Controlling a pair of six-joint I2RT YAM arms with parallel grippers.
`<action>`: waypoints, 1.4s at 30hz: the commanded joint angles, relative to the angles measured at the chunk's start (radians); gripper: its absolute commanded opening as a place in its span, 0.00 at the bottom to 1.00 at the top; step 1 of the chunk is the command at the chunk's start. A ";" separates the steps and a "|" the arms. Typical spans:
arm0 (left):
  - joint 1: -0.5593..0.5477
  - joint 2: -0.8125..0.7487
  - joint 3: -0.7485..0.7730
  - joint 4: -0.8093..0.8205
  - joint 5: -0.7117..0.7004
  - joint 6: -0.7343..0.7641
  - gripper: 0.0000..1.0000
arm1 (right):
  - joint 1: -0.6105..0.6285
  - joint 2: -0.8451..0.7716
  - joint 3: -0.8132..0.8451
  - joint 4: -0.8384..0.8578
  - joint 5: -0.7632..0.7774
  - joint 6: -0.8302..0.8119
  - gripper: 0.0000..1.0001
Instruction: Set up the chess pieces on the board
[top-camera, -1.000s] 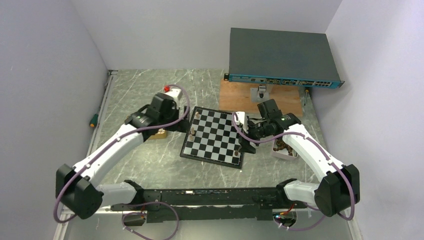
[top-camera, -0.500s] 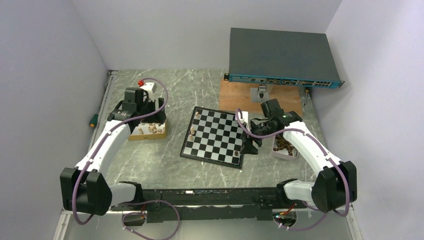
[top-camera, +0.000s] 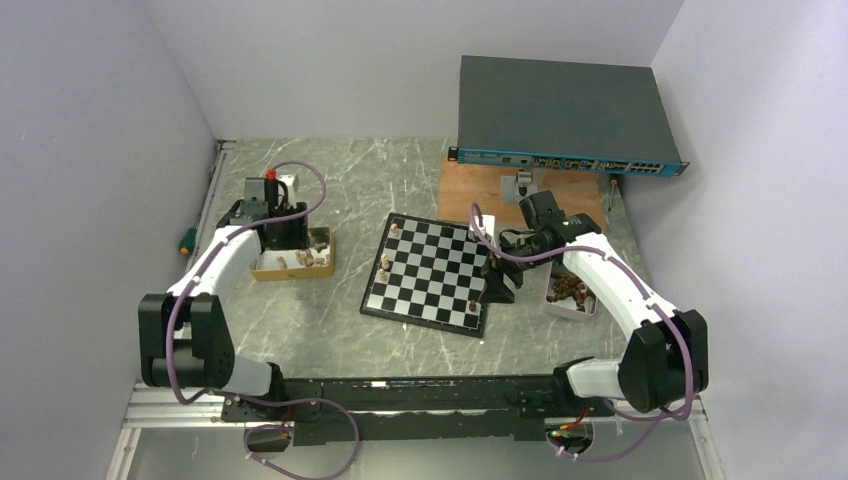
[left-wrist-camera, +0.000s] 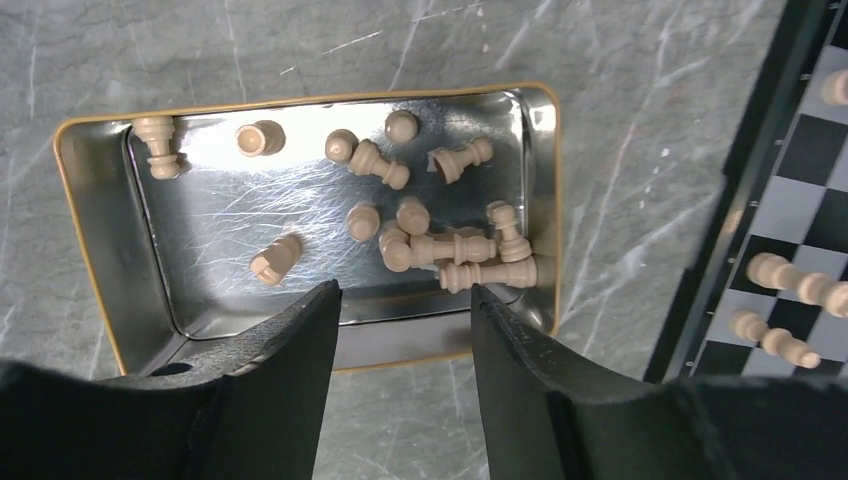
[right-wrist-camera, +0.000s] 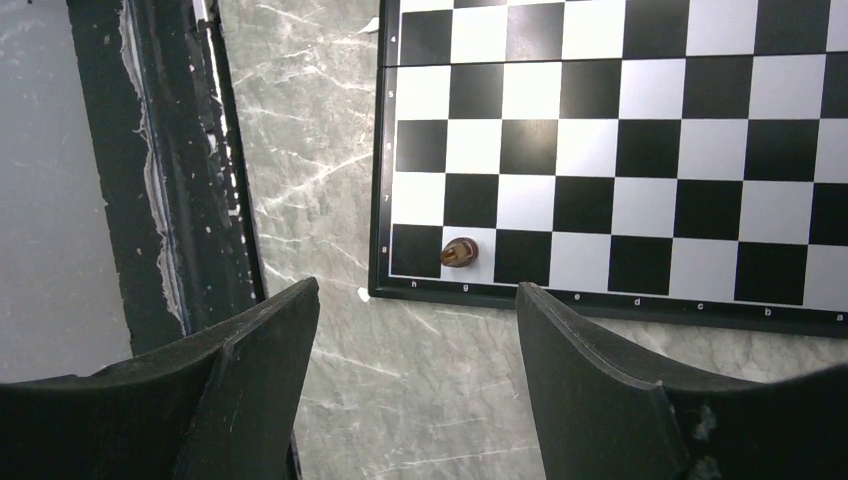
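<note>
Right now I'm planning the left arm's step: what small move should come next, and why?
Probably lower the open left fingers onto one light tan chess piece in the gold-rimmed metal tin: they hover empty above it, and the black-and-silver chessboard holds few pieces.

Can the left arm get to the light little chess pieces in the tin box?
Probably yes. The left gripper hangs open over the tin, which has no lid, and nothing lies between it and the light pieces. Several lie bunched together, so grabbing just one may be fiddly.
</note>
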 joint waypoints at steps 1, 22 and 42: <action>0.007 0.036 0.008 0.019 -0.053 0.013 0.53 | -0.018 -0.005 0.021 -0.014 -0.013 0.022 0.74; 0.023 0.190 0.025 0.195 -0.102 0.090 0.37 | -0.079 0.041 0.065 -0.031 -0.023 0.033 0.74; 0.023 0.275 0.068 0.252 -0.089 0.126 0.32 | -0.096 0.065 0.082 -0.040 -0.025 0.032 0.74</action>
